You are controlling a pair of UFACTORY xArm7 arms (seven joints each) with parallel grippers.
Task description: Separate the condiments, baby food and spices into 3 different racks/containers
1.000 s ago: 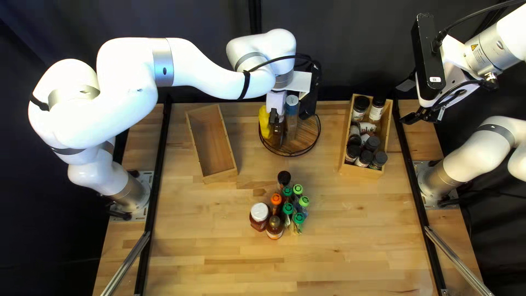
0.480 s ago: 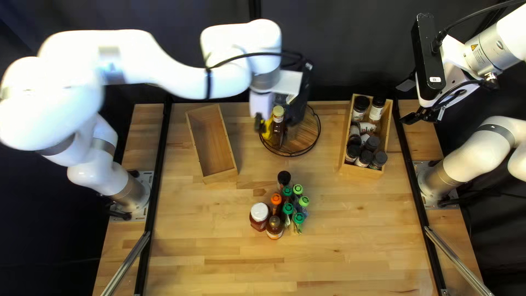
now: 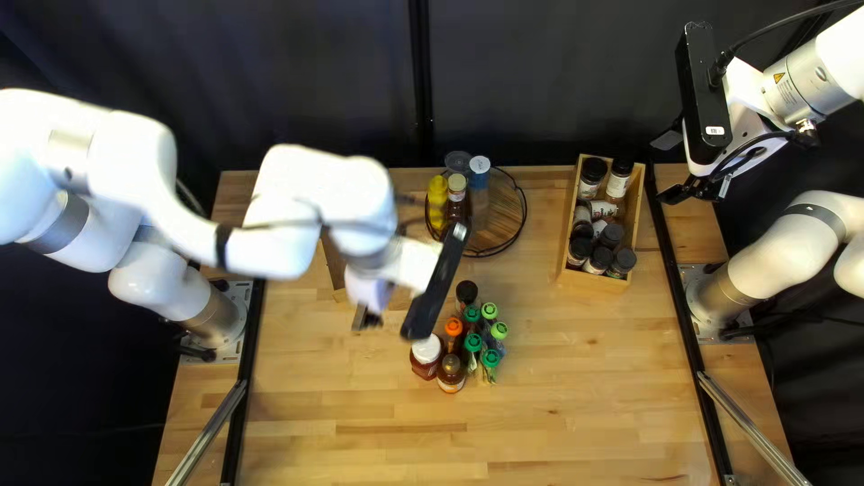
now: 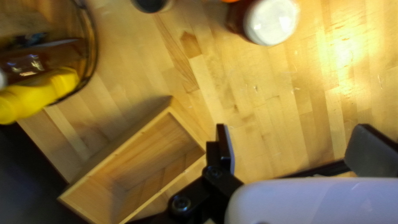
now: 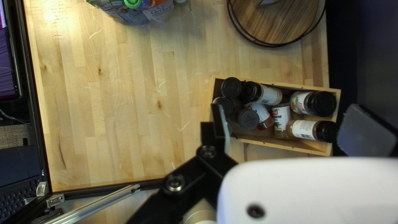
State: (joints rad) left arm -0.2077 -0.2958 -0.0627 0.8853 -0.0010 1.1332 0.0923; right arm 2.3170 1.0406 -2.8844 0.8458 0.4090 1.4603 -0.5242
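Here, left hand (image 3: 367,319) spread, spice jars (image 5: 304,129) in box (image 3: 594,281)

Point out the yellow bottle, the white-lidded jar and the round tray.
Yellow bottle (image 4: 30,98), left wrist view: its side.
White-lidded jar (image 4: 270,21), left wrist view: its lid.
Round tray (image 5: 277,23), right wrist view: its bare wood.

A wooden box (image 4: 188,124) sits near a wire-rimmed tray (image 4: 95,43) — yellow bottle (image 4: 35,94) inside — with a white-lidded jar (image 4: 270,21) apart.

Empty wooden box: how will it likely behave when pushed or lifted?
The box should be stiff, given its straight wooden walls. Thin-walled and empty, it is probably light for its size. Flat and low on the table, it would likely slide rather than tip or roll.
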